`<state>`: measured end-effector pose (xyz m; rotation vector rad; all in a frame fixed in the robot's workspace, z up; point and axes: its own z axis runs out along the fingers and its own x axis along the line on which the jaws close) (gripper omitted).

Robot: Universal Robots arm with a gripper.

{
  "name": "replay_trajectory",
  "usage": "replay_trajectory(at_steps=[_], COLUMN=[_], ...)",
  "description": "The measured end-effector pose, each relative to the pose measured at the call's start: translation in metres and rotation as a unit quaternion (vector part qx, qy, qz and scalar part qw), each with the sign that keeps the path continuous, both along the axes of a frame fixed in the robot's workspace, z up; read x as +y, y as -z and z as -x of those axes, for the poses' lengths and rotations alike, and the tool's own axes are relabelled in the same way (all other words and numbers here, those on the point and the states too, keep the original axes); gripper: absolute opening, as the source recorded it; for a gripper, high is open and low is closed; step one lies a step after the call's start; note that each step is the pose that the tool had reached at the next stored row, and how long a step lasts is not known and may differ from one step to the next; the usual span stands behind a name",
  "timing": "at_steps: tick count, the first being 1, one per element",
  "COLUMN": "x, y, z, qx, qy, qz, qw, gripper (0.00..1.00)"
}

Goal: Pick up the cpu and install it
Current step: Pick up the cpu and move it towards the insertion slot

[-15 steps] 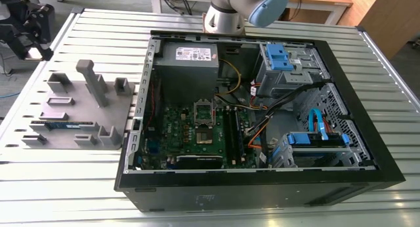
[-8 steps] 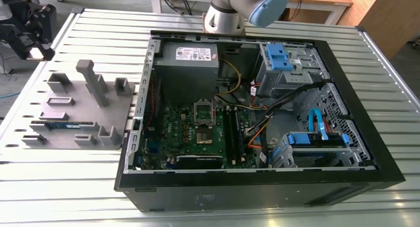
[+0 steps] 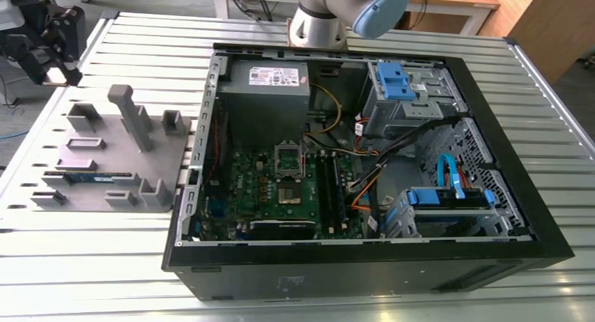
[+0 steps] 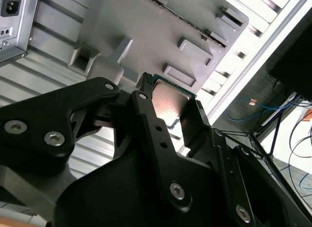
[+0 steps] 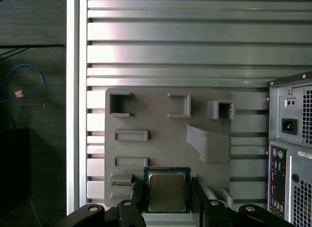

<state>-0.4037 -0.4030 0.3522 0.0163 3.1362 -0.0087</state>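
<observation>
The black fingers [image 5: 139, 200] of the hand [image 5: 167, 194] are closed on the cpu [image 5: 167, 188], pinching two opposite edges. The chip is square, with no long side to speak of. Its silver lid faces the first wrist view, and its green rim juts out past the fingertips. Beyond the hand lies the grey plate [image 5: 161, 124] on the ribbed tabletop [image 5: 170, 41]. The computer case [image 5: 292, 154] stands off to one side of the hand.
</observation>
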Motion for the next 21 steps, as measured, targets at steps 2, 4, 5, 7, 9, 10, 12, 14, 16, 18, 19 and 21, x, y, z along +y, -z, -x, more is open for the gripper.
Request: replay_trajectory(at_steps=[2,4,5,7,9,10,12,14,16,18,19,21], x=[0.0002,0.0004,0.0004,0.0005,0.0005,0.0005,0.0005,0.0005,0.0005,0.0005,0.0005,0.0005], y=[0.0001,0.0,0.0001,0.0001,0.0001,0.0001,0.0,0.0,0.0,0.0,0.0,0.0], z=[-0.0026,-0.004,-0.0047,-0.006,-0.0063,-0.0065,-0.0066,-0.0069,-0.0077,-0.0088,-0.0095,-0.0111], qx=[-0.0001,-0.0001,-0.0001,-0.0001,-0.0001,-0.0001,0.0,-0.0001,0.0,0.0,0.0,0.0], qy=[0.0,0.0,0.0,0.0,0.0,0.0,0.0,0.0,0.0,0.0,0.0,0.0], qz=[0.0,0.0,0.0,0.0,0.0,0.0,0.0,0.0,0.0,0.0,0.0,0.0], qw=[1.0,1.0,1.0,1.0,1.0,1.0,1.0,1.0,1.0,1.0,1.0,1.0], gripper=[0.47,0.47,0.47,0.47,0.47,0.47,0.47,0.47,0.47,0.47,0.47,0.47])
